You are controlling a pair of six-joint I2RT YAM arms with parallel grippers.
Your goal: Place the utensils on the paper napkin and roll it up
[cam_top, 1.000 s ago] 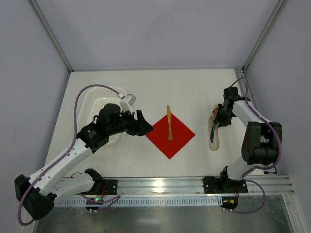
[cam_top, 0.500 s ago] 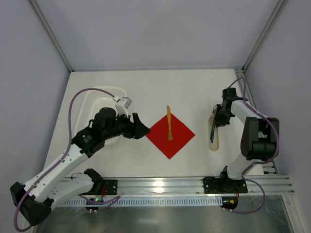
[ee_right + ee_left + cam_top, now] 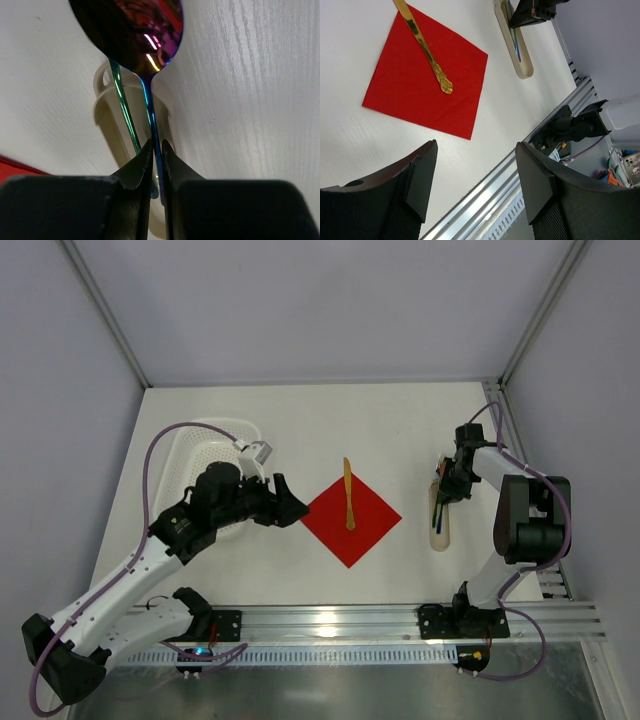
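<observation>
Red paper napkin (image 3: 351,516) lies flat as a diamond in the middle of the table (image 3: 300,420). A gold utensil (image 3: 348,495) rests along its centre line, and the far end of this piece pokes past the napkin's far corner.

Well to the right, the spoon (image 3: 132,30) and fork (image 3: 125,115) sit in the beige tray (image 3: 439,530). The right fingers (image 3: 141,165) are pinched narrow on the spoon's thin handle, with the purple bowl pointing away from them. The left fingers (image 3: 535,175) stand wide and hold nothing. They hang just beside the napkin's left corner, to the right of the white basket (image 3: 200,450).

The main risk, as I judge it, is the grip itself. The handle is slim and glossy and the bowl end is heavier, so the spoon could swivel or slip out during the lift. The fork's handle runs close alongside, so it might catch and be dragged up, or the light tray might shift. Setting the spoon down carelessly could knock the gold utensil askew or crumple the thin napkin, which nothing is pinning.
</observation>
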